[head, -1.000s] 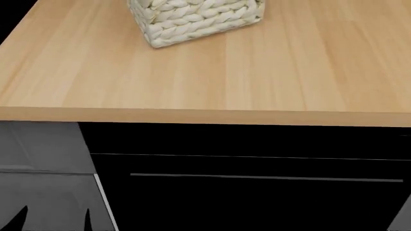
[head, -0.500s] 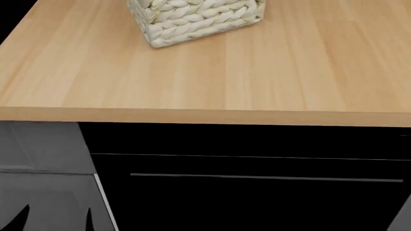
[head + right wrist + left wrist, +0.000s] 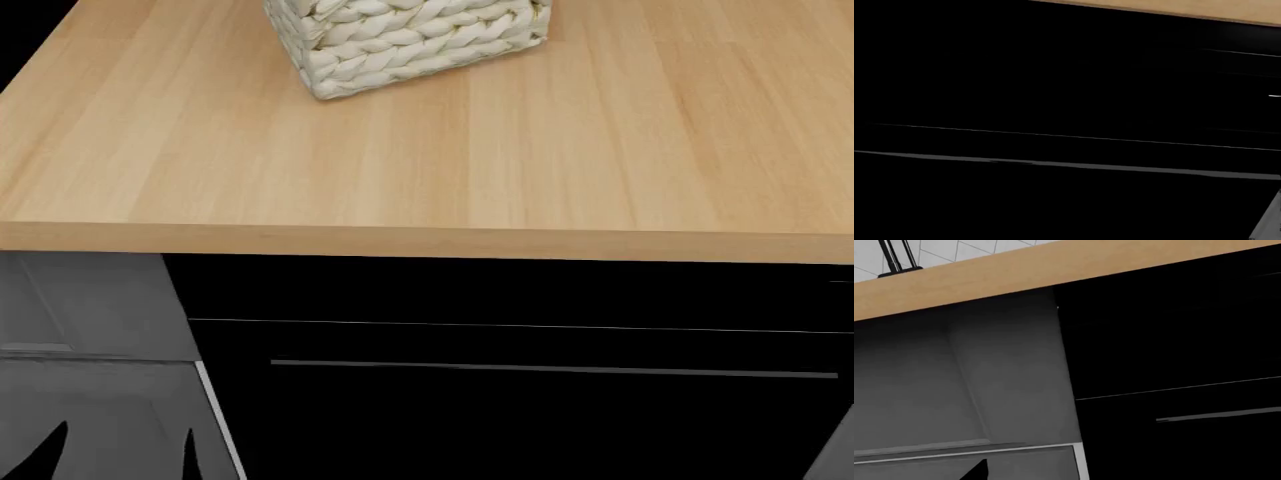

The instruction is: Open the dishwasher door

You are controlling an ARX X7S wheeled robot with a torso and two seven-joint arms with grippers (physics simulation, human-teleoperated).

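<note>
The glossy black flat dishwasher door (image 3: 534,420) sits shut under the pale wood-grain counter (image 3: 601,150), its long thin silver bar handle (image 3: 554,369) running level near the top edge. A cream woven rope basket (image 3: 407,40), blocky and knotted, stands on the counter. Matte grey cabinet fronts (image 3: 94,310) adjoin the door. The left tool (image 3: 120,455) shows two dark prongs spread apart, empty; the right tool is out of sight.
</note>
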